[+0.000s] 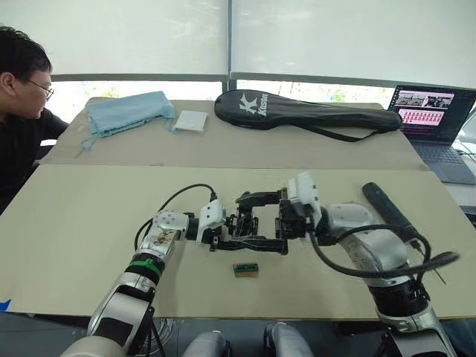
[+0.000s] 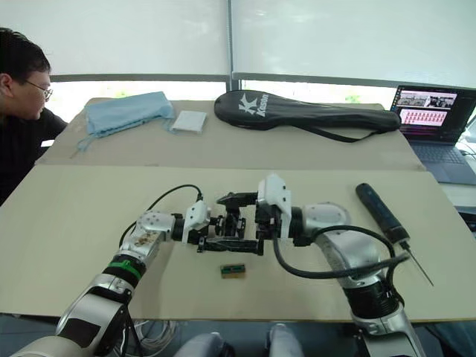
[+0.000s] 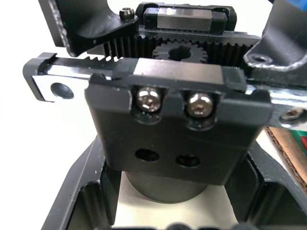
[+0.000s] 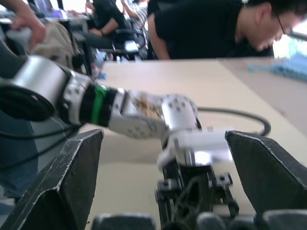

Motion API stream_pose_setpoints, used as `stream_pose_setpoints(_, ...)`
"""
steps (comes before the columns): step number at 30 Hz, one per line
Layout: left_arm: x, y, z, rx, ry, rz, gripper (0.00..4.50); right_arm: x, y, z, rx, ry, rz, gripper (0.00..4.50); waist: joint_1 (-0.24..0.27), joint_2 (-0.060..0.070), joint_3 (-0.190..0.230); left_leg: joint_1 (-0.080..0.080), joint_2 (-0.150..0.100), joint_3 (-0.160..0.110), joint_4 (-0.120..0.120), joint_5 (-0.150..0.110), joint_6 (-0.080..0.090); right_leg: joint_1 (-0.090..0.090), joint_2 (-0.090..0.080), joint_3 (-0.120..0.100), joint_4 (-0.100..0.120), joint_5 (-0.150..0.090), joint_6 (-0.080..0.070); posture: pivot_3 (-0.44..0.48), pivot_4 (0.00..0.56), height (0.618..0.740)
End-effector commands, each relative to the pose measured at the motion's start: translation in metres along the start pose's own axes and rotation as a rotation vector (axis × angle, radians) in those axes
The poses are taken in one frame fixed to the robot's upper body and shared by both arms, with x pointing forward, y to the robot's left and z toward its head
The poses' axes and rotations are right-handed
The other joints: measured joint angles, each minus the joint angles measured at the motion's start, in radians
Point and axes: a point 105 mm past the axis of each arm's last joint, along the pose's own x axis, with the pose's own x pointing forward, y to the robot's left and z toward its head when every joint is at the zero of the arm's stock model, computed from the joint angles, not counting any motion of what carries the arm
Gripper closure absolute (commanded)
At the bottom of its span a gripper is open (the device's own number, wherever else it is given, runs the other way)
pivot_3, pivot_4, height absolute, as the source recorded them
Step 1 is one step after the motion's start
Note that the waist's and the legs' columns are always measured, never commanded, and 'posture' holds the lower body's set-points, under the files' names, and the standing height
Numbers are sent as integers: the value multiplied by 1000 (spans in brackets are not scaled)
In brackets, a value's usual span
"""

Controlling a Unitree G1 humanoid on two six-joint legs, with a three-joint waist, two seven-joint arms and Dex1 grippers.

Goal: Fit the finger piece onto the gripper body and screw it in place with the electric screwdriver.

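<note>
The gripper body (image 2: 232,227) sits on the desk (image 2: 74,223), being released by the left pincer (image 2: 212,230), while the right pincer (image 2: 249,223) faces it, spread wide around it. The electric screwdriver (image 2: 381,214) lies just off the right arm's outer side, running away from the robot, nearer that arm.

Daylight came bright through the far blinds (image 1: 223,37), washed out and glaring, surface (image 1: 74,223) evenly lit with soft shadows, right wrist view motion-blurred.
</note>
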Motion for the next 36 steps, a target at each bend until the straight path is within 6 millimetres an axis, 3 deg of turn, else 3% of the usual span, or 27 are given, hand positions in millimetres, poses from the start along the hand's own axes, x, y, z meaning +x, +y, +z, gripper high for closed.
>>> stream_pose_setpoints(1, -7, 1, -23, -82, 71, 66, 743, -6, 11, 32, -76, -135, 31, 0, 0, 0, 0, 0, 0, 0, 0, 0, 0, 0, 0, 0, 0, 0, 0, 0, 150, 740)
stream_pose_setpoints(2, -7, 1, -23, -81, 73, 70, 239, -7, 13, 36, -87, -148, 34, 0, 0, 0, 0, 0, 0, 0, -1, 0, 0, 1, 0, 0, 0, 0, 0, 0, 150, 740)
stream_pose_setpoints(3, -9, 1, -25, -73, 79, 78, 28, -9, 14, 39, -94, -150, 35, 0, 0, 0, 0, 0, 0, 0, -1, 0, 0, 1, 0, 0, 0, 0, 0, 0, 150, 740)
stream_pose_setpoints(8, -23, -2, -26, -105, 56, 91, 28, -25, 17, 47, -109, -128, -12, 0, -4, 0, 0, 0, 0, 0, -5, 0, 0, 0, 0, 1, 0, 0, -1, 0, 150, 740)
stream_pose_setpoints(12, -62, 1, -27, -160, 26, 215, 28, -65, 9, 50, -118, -71, -221, 0, -13, 0, 0, 1, 0, 1, -11, 1, -1, -2, 0, 2, 0, 1, -2, 0, 150, 740)
stream_pose_setpoints(16, -102, 2, -17, -156, -46, 329, 28, -112, 12, 37, -134, 55, -421, 0, -14, 0, 0, 1, 1, 1, -14, 2, -3, -4, 0, 2, -1, 0, -4, 0, 150, 740)
stream_pose_setpoints(18, -125, 3, -5, -185, -124, 395, 28, -145, 19, 29, -120, 122, -555, 0, -6, 1, 2, 0, 2, 1, -14, 2, -3, -4, 1, 2, -1, 0, -4, 0, 150, 740)
stream_pose_setpoints(24, -151, -12, 28, -136, -192, 405, 28, -228, 56, 11, -74, 256, -910, 0, 29, 1, 4, 0, 2, 2, -13, 0, -1, -1, 0, 2, -3, 0, -3, 0, 150, 740)
stream_pose_setpoints(30, -171, -14, 47, -121, -230, 473, 28, -271, 104, 1, -47, 331, -1194, 0, 27, 4, 5, 1, 2, 2, -14, -3, -8, -1, 0, 2, -3, 0, -2, 0, 150, 740)
stream_pose_setpoints(36, -167, -15, 59, -109, -252, 438, 28, -283, 118, -1, -27, 303, -1320, 0, 8, 6, 7, 7, 2, 4, -14, -3, -10, 4, 1, 4, -2, -1, -1, 0, 150, 740)
